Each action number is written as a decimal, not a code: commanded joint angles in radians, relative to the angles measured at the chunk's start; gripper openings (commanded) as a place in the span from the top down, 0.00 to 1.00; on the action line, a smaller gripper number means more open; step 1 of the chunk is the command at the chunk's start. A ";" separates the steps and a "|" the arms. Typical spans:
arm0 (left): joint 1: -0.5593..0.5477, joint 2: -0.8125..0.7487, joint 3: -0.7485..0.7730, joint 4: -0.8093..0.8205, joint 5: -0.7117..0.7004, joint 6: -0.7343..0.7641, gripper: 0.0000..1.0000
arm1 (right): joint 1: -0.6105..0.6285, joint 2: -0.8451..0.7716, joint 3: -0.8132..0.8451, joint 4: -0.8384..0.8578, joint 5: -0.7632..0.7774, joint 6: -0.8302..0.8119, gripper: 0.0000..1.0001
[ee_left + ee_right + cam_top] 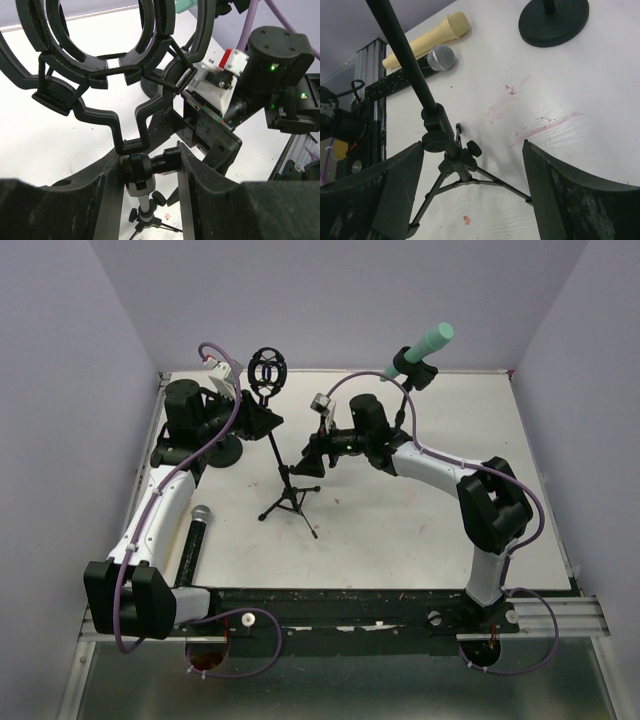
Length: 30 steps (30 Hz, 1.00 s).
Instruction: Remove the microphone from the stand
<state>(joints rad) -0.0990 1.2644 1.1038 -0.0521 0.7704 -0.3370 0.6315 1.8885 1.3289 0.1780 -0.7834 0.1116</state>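
Observation:
A black tripod stand (283, 465) rises mid-table, and its ring-shaped shock mount (267, 370) holds nothing. My left gripper (262, 423) is shut on the stand's swivel joint (137, 167) just under the mount (120, 70), one finger on the ball and the other on the knob's end. My right gripper (312, 455) is open low beside the pole (415, 65), with the tripod hub between its fingers (400, 185) and untouched. A black microphone (193, 540) with a silver grille (441, 57) lies flat on the table by my left arm.
A teal-foam microphone (428, 343) sits clipped on a second stand at the back right. A round black base (215, 452) stands behind my left arm. A cream foam-topped microphone (432, 37) lies next to the silver-grilled one. The tripod's legs (495, 182) spread across the table.

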 commanded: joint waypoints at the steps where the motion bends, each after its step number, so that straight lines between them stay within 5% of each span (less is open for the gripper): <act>1: 0.005 -0.033 -0.001 0.021 0.012 -0.014 1.00 | 0.008 0.008 -0.052 -0.058 0.130 -0.078 0.14; 7: 0.005 -0.028 0.004 0.024 0.013 -0.017 1.00 | 0.008 -0.014 -0.088 -0.066 0.164 -0.101 0.14; 12: 0.005 -0.028 0.005 0.023 0.015 -0.019 1.00 | 0.008 -0.057 -0.040 -0.077 -0.061 -0.162 0.13; 17: 0.005 -0.033 -0.001 0.024 0.015 -0.020 1.00 | 0.008 -0.052 0.022 -0.018 -0.073 -0.066 0.10; 22: 0.005 -0.034 -0.004 0.026 0.018 -0.020 1.00 | 0.008 -0.011 0.038 0.034 0.004 0.034 0.11; 30: 0.005 -0.034 -0.002 0.021 0.017 -0.020 1.00 | 0.014 0.003 -0.032 -0.087 0.208 -0.190 0.14</act>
<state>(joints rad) -0.0933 1.2640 1.1034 -0.0502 0.7685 -0.3367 0.6399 1.8751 1.3468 0.1577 -0.7162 0.0410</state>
